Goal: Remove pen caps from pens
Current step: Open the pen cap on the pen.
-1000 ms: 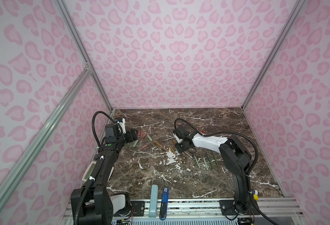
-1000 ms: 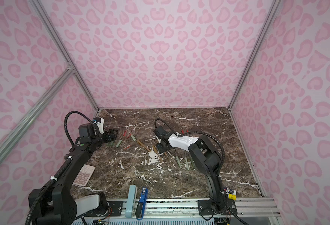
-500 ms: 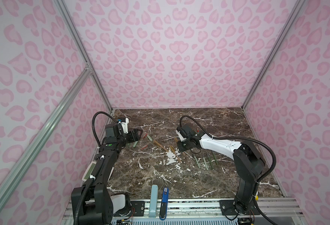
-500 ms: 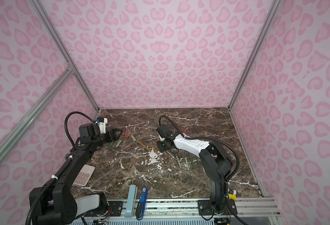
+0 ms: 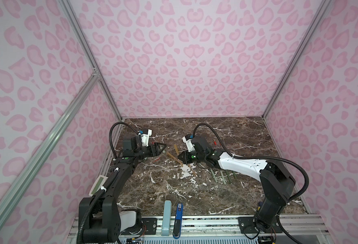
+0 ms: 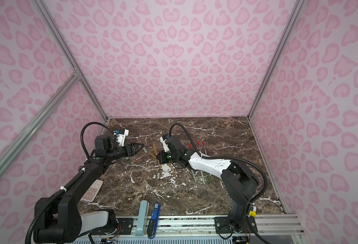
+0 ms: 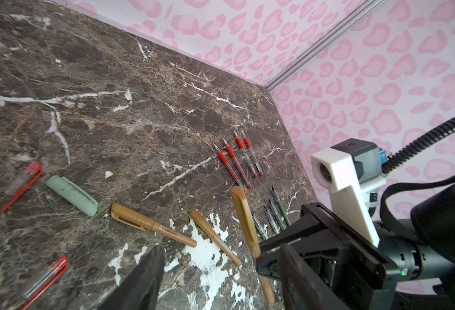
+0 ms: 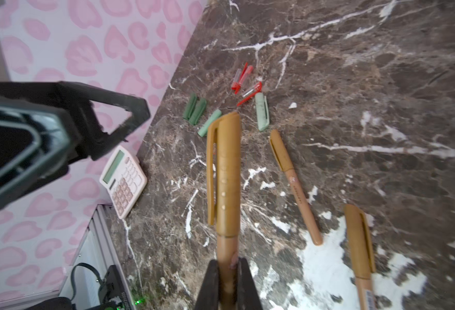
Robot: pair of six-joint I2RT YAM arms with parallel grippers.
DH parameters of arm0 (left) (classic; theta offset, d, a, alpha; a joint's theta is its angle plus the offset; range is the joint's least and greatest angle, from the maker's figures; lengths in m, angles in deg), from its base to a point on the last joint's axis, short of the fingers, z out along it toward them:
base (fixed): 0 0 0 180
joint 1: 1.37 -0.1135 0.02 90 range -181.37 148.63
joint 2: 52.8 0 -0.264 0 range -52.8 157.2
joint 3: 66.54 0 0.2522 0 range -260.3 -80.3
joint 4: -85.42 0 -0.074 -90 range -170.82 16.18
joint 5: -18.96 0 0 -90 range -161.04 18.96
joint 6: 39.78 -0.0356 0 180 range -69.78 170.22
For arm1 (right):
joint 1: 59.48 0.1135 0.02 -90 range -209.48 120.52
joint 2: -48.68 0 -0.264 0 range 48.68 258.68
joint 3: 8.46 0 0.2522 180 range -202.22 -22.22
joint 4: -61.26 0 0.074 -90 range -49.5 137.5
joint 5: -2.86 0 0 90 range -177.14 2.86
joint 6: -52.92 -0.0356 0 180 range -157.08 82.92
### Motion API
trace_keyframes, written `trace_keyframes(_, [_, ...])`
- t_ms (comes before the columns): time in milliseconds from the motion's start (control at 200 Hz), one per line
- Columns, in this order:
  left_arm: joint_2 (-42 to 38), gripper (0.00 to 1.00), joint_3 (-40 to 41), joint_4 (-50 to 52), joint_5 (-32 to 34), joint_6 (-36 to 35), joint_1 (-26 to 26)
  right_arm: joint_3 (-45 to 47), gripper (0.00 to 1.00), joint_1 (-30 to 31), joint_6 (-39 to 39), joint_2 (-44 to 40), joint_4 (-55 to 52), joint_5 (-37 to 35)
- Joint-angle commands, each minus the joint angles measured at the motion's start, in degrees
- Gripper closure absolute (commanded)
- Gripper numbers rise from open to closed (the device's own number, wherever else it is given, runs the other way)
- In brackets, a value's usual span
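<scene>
The right pincer (image 8: 227,264), clamped on a capped tan pen (image 8: 225,171), has swung toward the left pincer (image 5: 162,147), jaws apart.

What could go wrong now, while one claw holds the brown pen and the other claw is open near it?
1. The right claw holds the tan-brown capped pen by its smooth barrel only. A hard pull on the cap may drag the whole pen out.
2. The left claw stands open short of the cap, not around it. Closing off-centre could catch the clip or knock the pen aside.
</scene>
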State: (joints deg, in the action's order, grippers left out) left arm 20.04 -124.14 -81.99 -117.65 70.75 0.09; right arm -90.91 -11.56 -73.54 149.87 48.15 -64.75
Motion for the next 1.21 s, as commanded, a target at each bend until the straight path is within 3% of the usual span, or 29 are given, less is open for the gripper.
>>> trace_keyframes(0, [0.6, 0.32, 0.3, -2.7, -2.3, 0.6, 2.0, -0.8, 1.0, 0.8, -3.4, 1.6, 6.9, 2.6])
trace_keyframes(185, [1.9, 0.38, 0.3, -3.4, -2.3, 1.2, 4.5, -1.5, 1.0, 1.9, -4.1, 2.7, 9.8, 3.5])
trace_keyframes(405, [2.2, 0.62, -0.5, -3.0, -0.1, 2.4, 4.7, -3.1, 1.0, 2.4, -3.9, 4.2, 9.0, 4.0])
trace_keyframes(525, [2.3, 0.81, -1.4, -1.0, 1.1, 1.5, 4.7, -4.9, 1.0, 2.4, -3.4, 5.0, 6.5, 4.2])
trace_keyframes(710, [2.3, 0.96, -1.4, -1.4, 1.3, 1.5, 4.7, -5.3, 1.0, 2.5, -3.3, 6.4, 6.4, 4.6])
trace_keyframes(760, [2.3, 0.97, -1.9, -0.3, 1.6, 1.4, 4.8, -5.7, 1.0, 2.5, -3.3, 6.3, 5.8, 4.6])
trace_keyframes(840, [2.2, 0.97, -1.6, -1.0, 1.4, 1.8, 4.8, -5.0, 0.8, 2.7, -3.3, 6.2, 7.0, 3.4])
trace_keyframes(915, [2.2, 0.97, -1.2, -2.0, 1.2, 2.2, 4.7, -6.3, 0.73, 2.5, -3.2, 7.9, 5.9, 4.0])
trace_keyframes(1080, [2.2, 0.97, -1.6, -1.3, 1.3, 2.8, 4.8, -7.9, 0.75, 2.9, -3.4, 9.7, 6.4, 4.8])
trace_keyframes(1200, [1.9, 0.97, -1.7, -1.1, 1.8, 1.8, 4.6, -8.5, 0.94, 2.5, -3.3, 10.1, 4.1, 4.8])
